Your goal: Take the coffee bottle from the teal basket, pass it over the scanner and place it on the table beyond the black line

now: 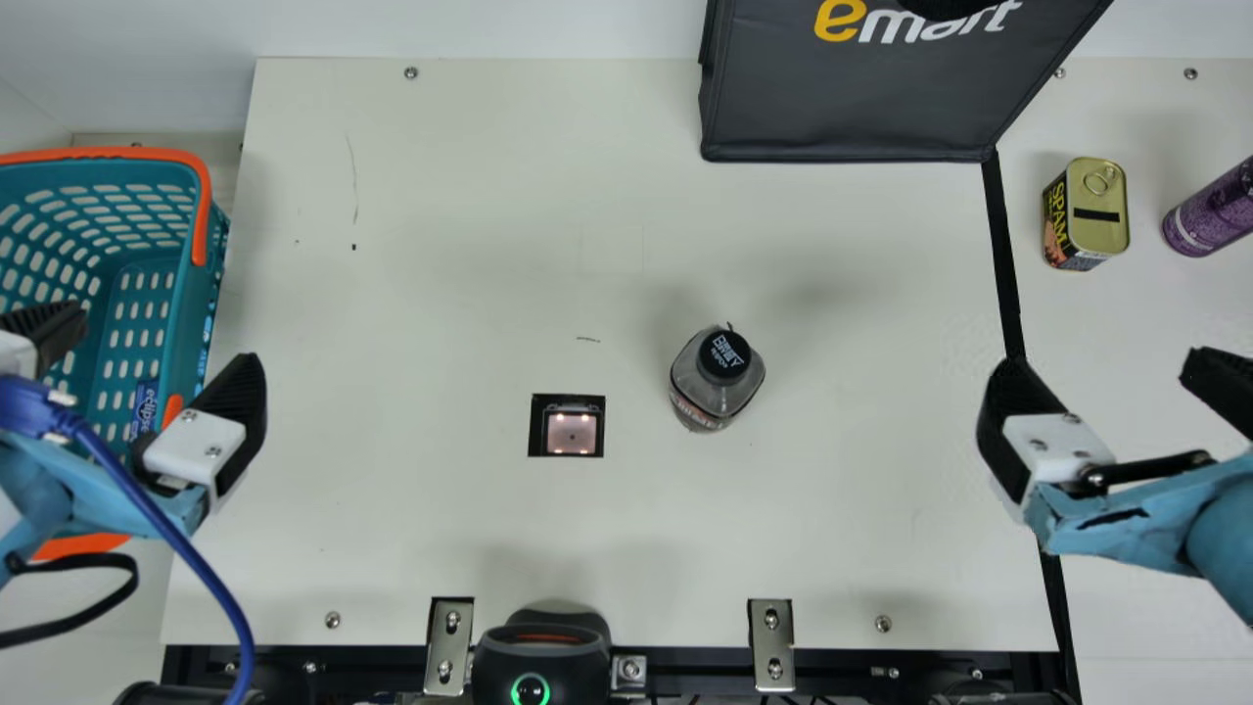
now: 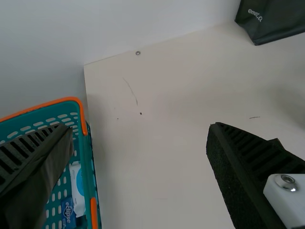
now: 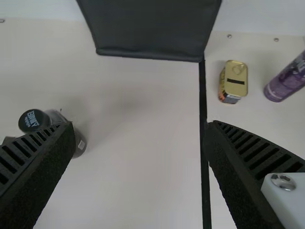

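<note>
My left gripper [image 1: 147,377] is open over the right part of the teal basket [image 1: 181,333]; the left wrist view shows its two fingers wide apart [image 2: 138,167] with the basket [image 2: 88,157] beyond one of them. The coffee bottle [image 1: 707,401], with a black cap, stands upright on the table, right of the scanner window [image 1: 572,433]. My right gripper [image 1: 1106,382] is open above the black line [image 1: 1000,255], nothing between its fingers. In the right wrist view, the bottle [image 3: 80,145] is partly hidden behind one finger of the gripper [image 3: 138,162], and the black line [image 3: 203,95] runs between the fingers.
Beyond the black line stand a yellow-topped can [image 1: 1098,211] and a purple bottle [image 1: 1214,211]. A dark bag [image 1: 852,108] is at the back. A black handheld scanner [image 1: 541,656] sits at the front edge. Small packs, one a blue pack [image 1: 144,409], lie in the basket.
</note>
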Tool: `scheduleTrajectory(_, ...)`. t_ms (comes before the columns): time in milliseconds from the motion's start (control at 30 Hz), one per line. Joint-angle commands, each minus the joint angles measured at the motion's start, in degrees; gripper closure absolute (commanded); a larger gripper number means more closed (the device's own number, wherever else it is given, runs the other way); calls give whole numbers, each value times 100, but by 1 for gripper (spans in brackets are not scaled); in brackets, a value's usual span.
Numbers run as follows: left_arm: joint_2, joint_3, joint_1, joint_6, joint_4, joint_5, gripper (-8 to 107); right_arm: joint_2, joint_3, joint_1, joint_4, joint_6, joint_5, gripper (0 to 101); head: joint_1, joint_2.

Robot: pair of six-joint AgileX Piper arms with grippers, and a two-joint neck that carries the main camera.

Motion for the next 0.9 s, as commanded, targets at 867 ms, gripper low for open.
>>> scheduleTrajectory(867,0,0,0,0,0,0,9,1017,258,1468,929,-390,-703,6,-166,9)
